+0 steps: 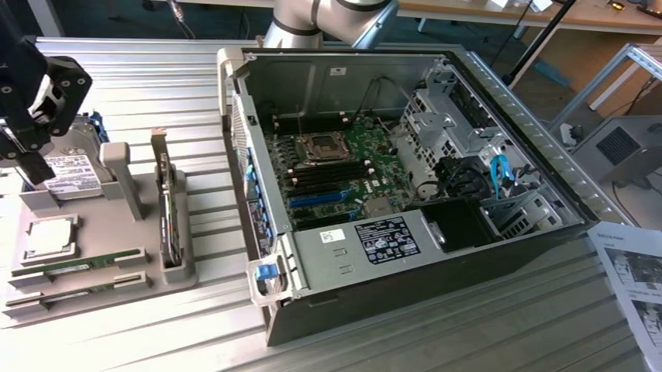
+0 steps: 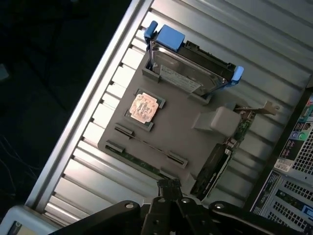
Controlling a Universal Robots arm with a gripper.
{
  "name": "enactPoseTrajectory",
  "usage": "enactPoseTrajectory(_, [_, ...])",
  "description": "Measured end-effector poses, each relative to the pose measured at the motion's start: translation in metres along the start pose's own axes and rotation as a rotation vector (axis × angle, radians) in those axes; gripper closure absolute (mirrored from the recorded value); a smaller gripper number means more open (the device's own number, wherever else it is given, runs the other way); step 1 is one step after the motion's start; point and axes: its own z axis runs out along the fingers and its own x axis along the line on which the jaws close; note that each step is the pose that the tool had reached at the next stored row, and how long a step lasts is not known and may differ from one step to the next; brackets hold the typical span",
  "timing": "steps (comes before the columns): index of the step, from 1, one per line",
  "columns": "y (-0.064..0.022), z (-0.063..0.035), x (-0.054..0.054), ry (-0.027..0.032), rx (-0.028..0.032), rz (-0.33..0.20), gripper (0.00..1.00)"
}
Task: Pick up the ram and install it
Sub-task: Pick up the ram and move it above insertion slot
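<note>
Two ram sticks lie edge-up in the clips of a grey holder tray [image 1: 124, 256]: one ram [image 1: 81, 268] [image 2: 149, 145] and a second ram [image 1: 62, 296] [image 2: 139, 160] beside it, both thin and green. My gripper [image 1: 31, 167] [image 2: 168, 186] hangs above the tray's front end, over the ram sticks. Its fingers are shut with nothing between them, well above and apart from the ram. In the open computer case, the motherboard [image 1: 342, 167] shows black memory slots [image 1: 325, 177].
The tray also holds a square processor chip [image 1: 49, 236] [image 2: 144, 107] and an upright card with a metal bracket [image 1: 166, 205] [image 2: 220, 164]. The case [image 1: 414, 240] stands on the exterior view's right on a ribbed metal table [image 1: 176, 85]. Papers [image 1: 631, 271] lie at the far right.
</note>
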Motion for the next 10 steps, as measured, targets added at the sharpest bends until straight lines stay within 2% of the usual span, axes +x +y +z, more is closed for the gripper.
enactPoseTrajectory(10, [0.0, 0.0012, 0.0, 0.0048, -0.0015, -0.183, 0.89])
